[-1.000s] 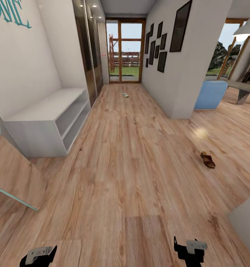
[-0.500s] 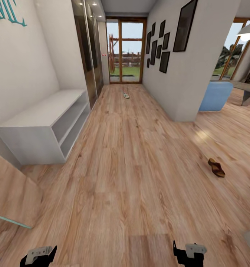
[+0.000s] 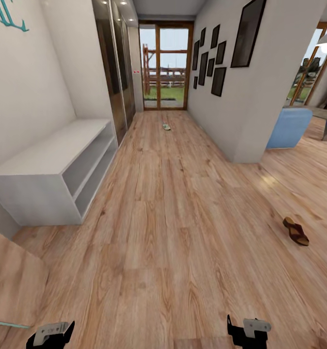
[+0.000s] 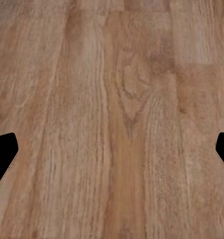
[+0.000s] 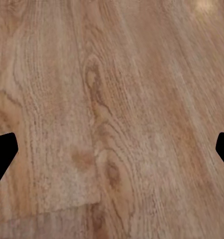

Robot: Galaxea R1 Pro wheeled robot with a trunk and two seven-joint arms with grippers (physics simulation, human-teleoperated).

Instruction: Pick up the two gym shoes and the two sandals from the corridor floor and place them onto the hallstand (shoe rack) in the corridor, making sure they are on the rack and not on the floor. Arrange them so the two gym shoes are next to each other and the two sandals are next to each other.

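One dark brown sandal point(image 3: 295, 231) lies on the wood plank floor point(image 3: 173, 228) at the right. Far down the corridor a small pale gym shoe point(image 3: 166, 126) rests on the floor. The white hallstand point(image 3: 52, 150) stands along the left wall, and nothing shows on its flat top or in its two shelves. The other shoe and the other sandal are out of view. My left gripper point(image 3: 49, 334) and right gripper point(image 3: 248, 332) hang low at the picture's lower edge, far from both. In the wrist views each gripper point(image 4: 112, 154) point(image 5: 112, 154) is open over bare planks.
A dark glass-fronted wardrobe point(image 3: 112, 72) runs beyond the hallstand. A glass door point(image 3: 164, 68) closes the corridor's far end. A white wall corner point(image 3: 246, 106) with framed pictures juts in at the right, with a blue armchair point(image 3: 289, 127) behind it. A wooden panel point(image 3: 10, 281) leans at lower left.
The whole picture has shifted, so the camera has moved: the hallstand sits further left and the sandal further right and lower. Neither arm has moved relative to the body.
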